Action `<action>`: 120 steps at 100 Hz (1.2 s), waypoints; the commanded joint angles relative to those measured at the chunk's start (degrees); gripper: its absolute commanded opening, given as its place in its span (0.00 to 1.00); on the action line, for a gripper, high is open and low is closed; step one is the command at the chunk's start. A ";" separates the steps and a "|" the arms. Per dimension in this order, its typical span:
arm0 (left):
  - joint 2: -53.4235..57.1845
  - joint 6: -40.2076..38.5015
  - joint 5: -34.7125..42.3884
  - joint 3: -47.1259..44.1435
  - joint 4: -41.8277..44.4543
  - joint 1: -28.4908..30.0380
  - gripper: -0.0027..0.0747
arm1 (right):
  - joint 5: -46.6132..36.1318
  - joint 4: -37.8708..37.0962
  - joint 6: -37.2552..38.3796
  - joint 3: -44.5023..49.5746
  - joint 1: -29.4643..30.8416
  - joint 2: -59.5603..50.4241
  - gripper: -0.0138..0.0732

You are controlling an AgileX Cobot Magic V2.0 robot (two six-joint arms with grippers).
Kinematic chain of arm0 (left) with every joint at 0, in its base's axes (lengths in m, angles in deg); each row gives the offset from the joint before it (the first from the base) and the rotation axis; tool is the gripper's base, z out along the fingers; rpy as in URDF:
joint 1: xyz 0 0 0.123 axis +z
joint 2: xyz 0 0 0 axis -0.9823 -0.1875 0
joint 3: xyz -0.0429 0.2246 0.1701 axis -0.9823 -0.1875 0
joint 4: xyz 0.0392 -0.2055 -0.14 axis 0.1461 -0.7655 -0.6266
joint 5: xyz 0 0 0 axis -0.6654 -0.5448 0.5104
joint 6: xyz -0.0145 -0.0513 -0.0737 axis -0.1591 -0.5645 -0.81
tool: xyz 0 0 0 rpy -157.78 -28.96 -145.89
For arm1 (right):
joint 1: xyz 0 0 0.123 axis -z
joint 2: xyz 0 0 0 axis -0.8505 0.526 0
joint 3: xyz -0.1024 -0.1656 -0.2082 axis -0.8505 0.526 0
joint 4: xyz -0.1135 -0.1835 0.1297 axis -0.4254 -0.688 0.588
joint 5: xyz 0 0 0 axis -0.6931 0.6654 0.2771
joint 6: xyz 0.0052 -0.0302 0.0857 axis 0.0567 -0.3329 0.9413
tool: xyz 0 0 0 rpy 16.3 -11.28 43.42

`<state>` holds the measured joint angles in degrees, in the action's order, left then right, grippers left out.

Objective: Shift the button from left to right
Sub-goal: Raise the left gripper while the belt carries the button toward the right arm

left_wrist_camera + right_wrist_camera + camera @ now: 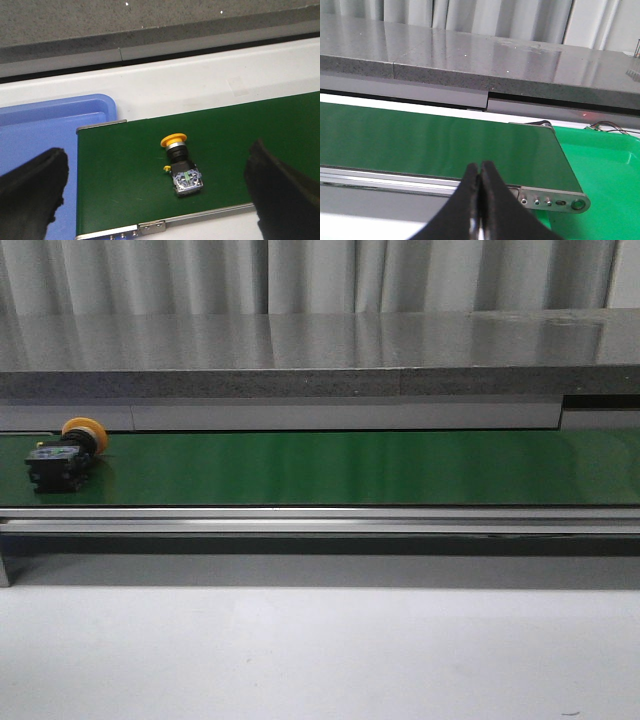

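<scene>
Button (66, 452) first: it lies on its side at the far left end of the green conveyor belt (350, 468), its round yellow cap (83, 429) pointing toward the back of the belt and its black boxy body (55, 466) toward the front edge. In the left wrist view the same button (180, 165) sits near the middle of the belt's width, cap away from the camera, with greenish marks showing on the end face of the switch body, and nothing touches it. The left gripper (157, 192) hangs above it with its jaws spread wide; the two black fingers (32, 187) stand well apart on either side of the button, not in contact with it. Just past the belt's left end a blue tray (35, 130) lies beside the metal end plate. The right gripper (480, 200) is over the opposite end of the belt with its black fingers pressed together and nothing between them. Beside that end sits a green tray (600, 175). A silver rail (320, 515) runs along the front of the belt, and behind it stands a grey stone-like counter (320, 345).
</scene>
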<state>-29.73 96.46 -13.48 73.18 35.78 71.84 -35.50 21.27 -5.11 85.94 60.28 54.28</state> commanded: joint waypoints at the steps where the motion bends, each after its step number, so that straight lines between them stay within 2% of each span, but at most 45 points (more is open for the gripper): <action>1: 6.76 -0.76 8.26 -3.96 -1.45 -0.17 0.91 | -4.84 -0.49 0.17 0.04 -0.01 -1.04 0.08; 25: 23.86 -0.76 16.37 -19.81 -2.98 -0.17 0.91 | -4.84 -0.49 0.17 0.04 -0.01 -1.04 0.08; 54: 40.61 -0.76 20.09 -29.46 -2.06 -0.17 0.91 | -4.84 -0.49 0.17 0.04 -0.01 -1.04 0.08; 120: 42.15 -0.76 36.64 -43.47 -0.77 -0.17 0.91 | -4.84 -0.49 0.17 0.04 -0.01 -1.04 0.08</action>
<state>12.87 96.32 16.77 29.04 35.20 71.84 -35.50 21.27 -5.11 85.94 60.28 54.28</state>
